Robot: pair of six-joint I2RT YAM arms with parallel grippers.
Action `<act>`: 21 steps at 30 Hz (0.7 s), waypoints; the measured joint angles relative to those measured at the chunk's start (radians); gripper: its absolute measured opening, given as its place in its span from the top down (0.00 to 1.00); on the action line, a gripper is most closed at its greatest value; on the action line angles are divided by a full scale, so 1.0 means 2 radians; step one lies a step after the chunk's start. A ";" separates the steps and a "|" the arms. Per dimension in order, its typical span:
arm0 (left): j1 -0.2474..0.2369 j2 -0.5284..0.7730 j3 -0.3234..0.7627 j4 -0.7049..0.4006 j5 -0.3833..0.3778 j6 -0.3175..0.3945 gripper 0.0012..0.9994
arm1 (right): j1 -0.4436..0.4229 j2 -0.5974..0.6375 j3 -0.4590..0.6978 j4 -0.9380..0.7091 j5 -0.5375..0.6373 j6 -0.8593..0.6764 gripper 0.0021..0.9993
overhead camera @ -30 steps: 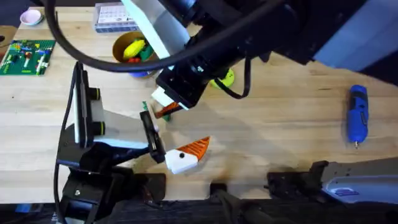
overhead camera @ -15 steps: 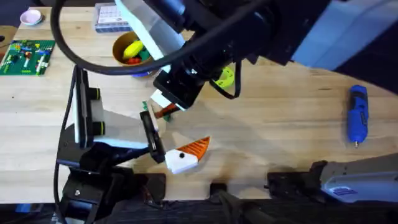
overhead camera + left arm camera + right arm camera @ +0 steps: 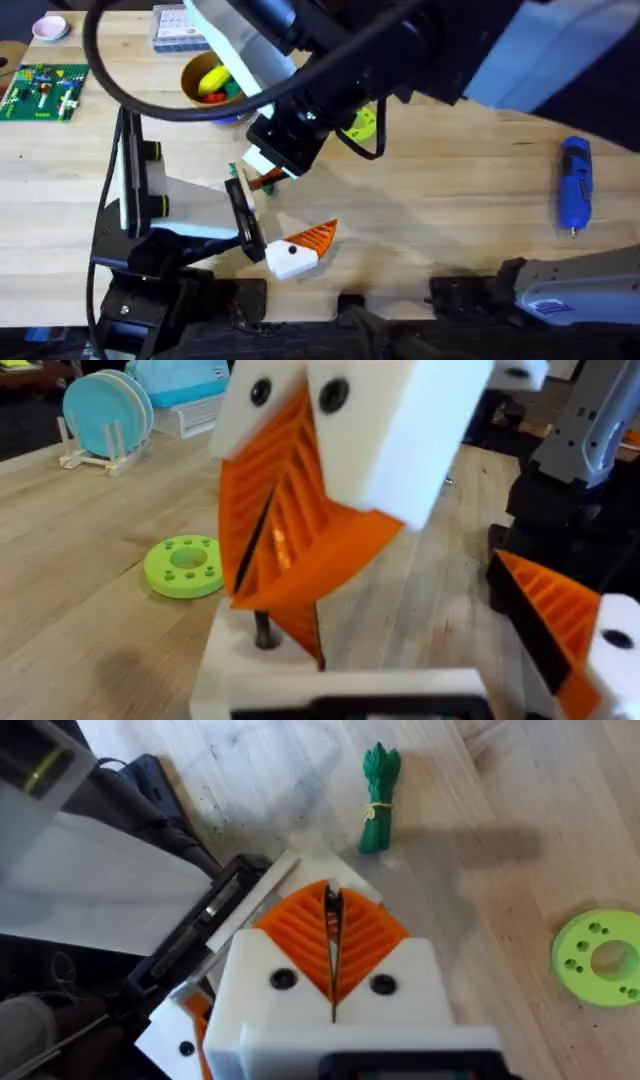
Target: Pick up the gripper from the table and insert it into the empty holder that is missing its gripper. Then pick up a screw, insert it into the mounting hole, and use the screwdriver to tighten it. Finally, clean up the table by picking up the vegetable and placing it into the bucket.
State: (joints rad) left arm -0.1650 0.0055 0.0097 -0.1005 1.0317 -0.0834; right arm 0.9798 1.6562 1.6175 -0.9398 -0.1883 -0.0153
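Light wooden table [image 3: 450,200] with visible plank seams. Beyond the green ring disc [image 3: 185,565] stand a rack of blue plates [image 3: 105,415] (upright) and a pale blue box [image 3: 180,380].

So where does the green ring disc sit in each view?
Overhead: the disc is above centre on the table, partly covered by the right arm.
Left wrist: the disc is left of centre, flat on the wood.
Right wrist: the disc is at the right edge.
Shared landmark: the vegetable, which also lies left of the disc in the overhead view.
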 joint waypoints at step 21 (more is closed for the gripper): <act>0.000 0.000 0.000 0.000 0.000 0.000 0.01 | 0.000 0.000 0.000 0.005 -0.002 0.000 1.00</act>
State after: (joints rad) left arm -0.1650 0.0055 0.0097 -0.1005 1.0313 -0.0830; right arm 0.9802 1.6562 1.6184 -0.9290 -0.1922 -0.0154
